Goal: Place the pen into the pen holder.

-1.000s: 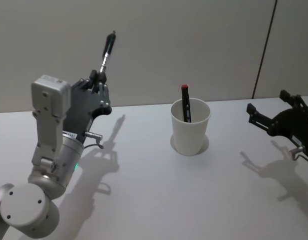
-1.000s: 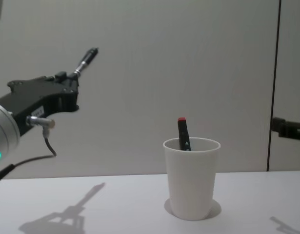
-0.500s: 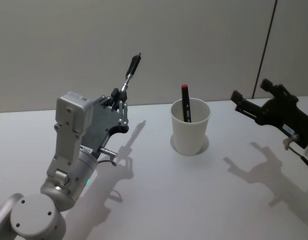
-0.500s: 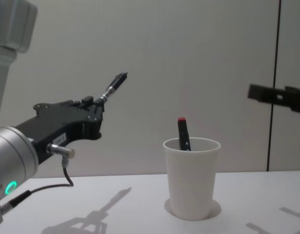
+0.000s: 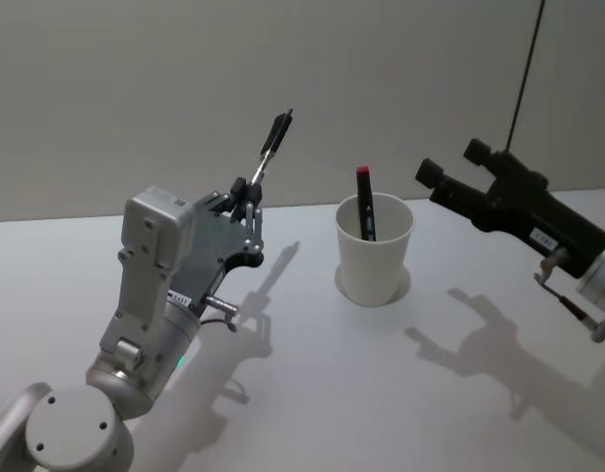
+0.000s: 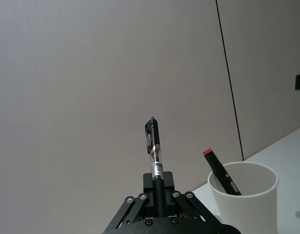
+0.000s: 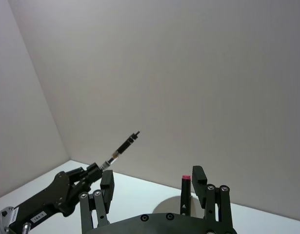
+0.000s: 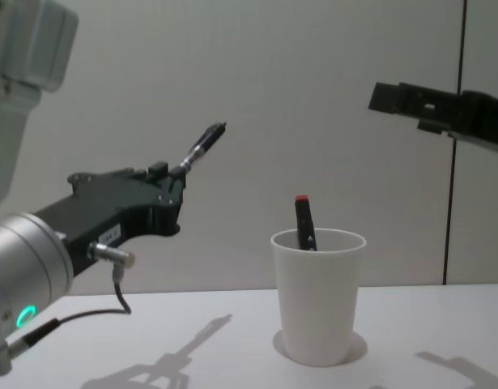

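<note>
The left end effector (image 5: 245, 189) clamps the pen (image 5: 272, 143) by its lower end, raised left of the cup (image 5: 375, 258) near the table's (image 5: 381, 393) far edge, probably to clear the rim, while the right end effector (image 5: 452, 167) hovers wide open

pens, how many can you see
2. A black pen is gripped by the left hand, raised left of the cup. A red-capped pen stands in the cup, whose bottom is hidden. The right hand, raised right of it, is empty.
</note>
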Controlling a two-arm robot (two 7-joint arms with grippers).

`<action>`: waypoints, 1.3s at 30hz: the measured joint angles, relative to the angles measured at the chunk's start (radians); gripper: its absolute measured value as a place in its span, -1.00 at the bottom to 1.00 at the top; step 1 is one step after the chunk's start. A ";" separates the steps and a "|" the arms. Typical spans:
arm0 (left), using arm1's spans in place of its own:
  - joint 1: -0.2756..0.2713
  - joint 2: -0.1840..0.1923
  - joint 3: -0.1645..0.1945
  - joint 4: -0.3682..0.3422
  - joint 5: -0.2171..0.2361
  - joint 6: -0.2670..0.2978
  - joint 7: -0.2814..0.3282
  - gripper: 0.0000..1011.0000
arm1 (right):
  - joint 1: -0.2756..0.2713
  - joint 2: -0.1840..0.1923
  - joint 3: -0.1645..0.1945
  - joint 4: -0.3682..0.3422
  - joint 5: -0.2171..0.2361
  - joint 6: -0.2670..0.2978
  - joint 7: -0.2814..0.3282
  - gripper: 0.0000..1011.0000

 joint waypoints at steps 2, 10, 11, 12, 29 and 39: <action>-0.001 -0.001 -0.001 -0.010 0.007 -0.006 0.002 -0.77 | 0.000 -0.003 -0.003 0.005 0.009 0.007 -0.001 0.99; -0.002 -0.002 -0.005 -0.056 0.040 -0.029 0.011 -0.77 | 0.006 -0.024 -0.016 0.034 0.066 0.044 -0.023 0.99; -0.001 -0.001 -0.006 -0.069 0.048 -0.032 0.015 -0.77 | 0.007 -0.027 -0.017 0.037 0.076 0.049 -0.024 0.98; -0.001 -0.001 -0.006 -0.072 0.052 -0.033 0.017 -0.77 | 0.010 -0.030 -0.019 0.042 0.083 0.054 -0.025 0.99; 0.020 -0.002 -0.009 -0.136 0.098 -0.034 0.042 -0.77 | 0.078 -0.102 -0.047 0.148 0.281 0.156 0.011 0.98; 0.026 -0.003 -0.009 -0.149 0.108 -0.031 0.048 -0.77 | 0.125 -0.142 -0.064 0.214 0.390 0.201 0.072 0.98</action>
